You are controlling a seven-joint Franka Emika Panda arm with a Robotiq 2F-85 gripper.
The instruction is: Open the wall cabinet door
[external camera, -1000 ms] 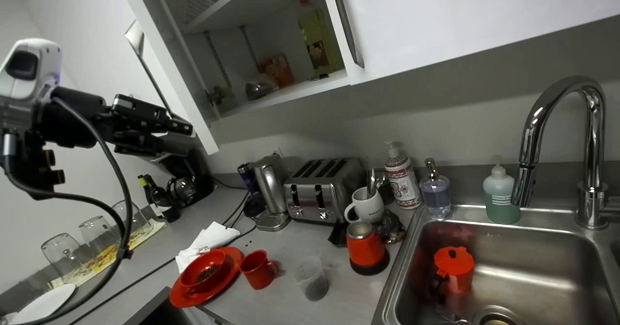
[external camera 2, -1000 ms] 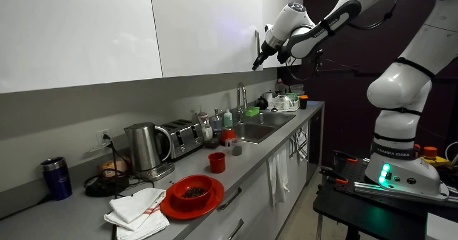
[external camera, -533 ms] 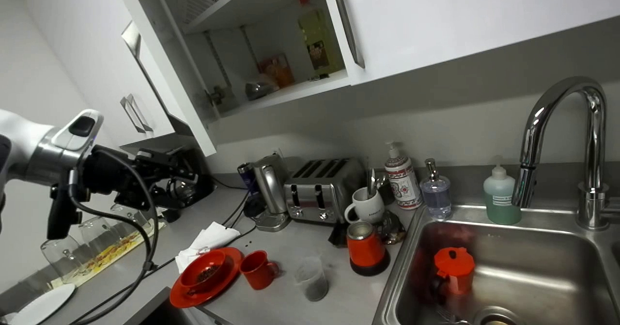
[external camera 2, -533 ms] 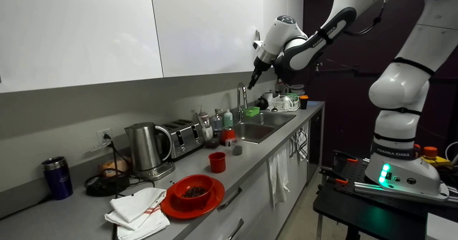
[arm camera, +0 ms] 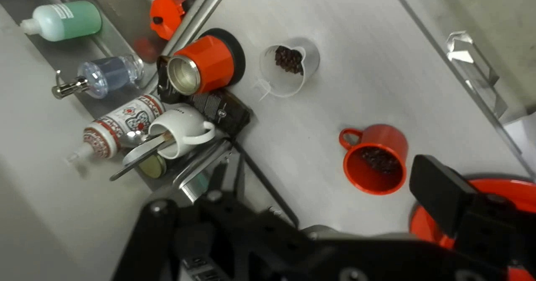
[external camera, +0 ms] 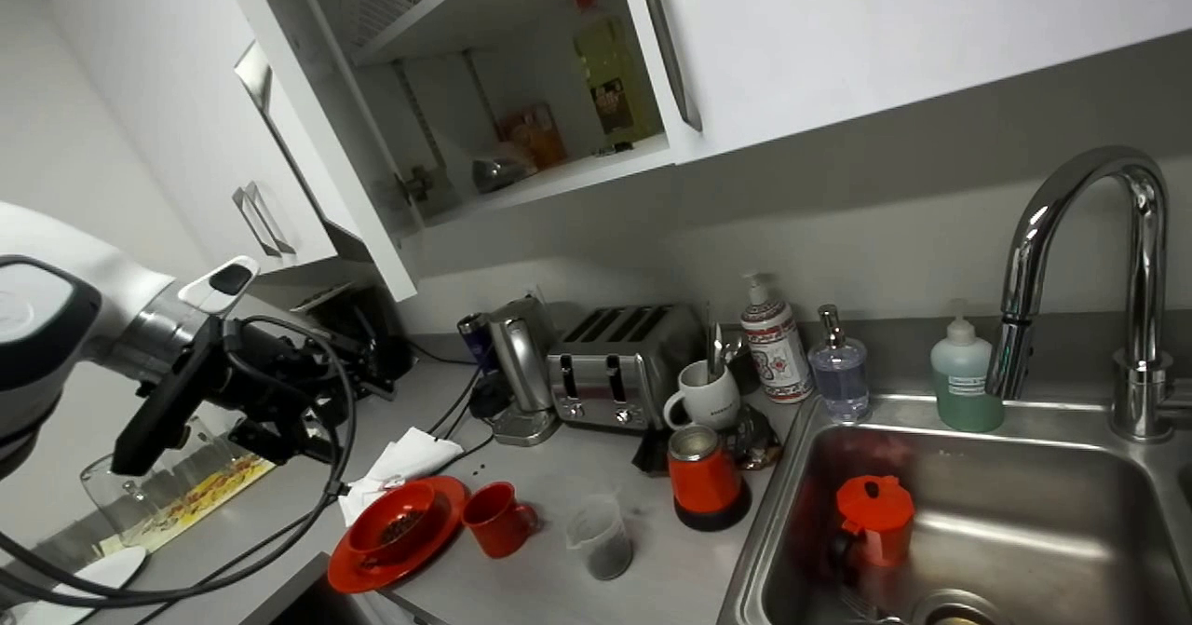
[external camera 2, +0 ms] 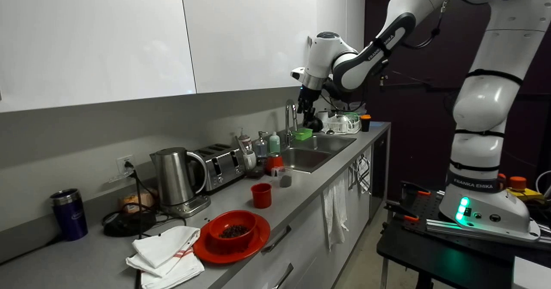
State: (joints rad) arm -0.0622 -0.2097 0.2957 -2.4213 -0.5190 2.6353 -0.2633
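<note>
End effector (arm camera: 328,170) lower now — jaws apart, wall cabinet door (external camera 2: 254,35) open.

Red mug (external camera: 495,523) is shot near, toward wall (external camera: 857,234), in an exterior view; farther off, along counter (external camera 2: 285,200), in an exterior view; from above, close, in wrist view. Mug (arm camera: 374,179) shared by all three.
</note>
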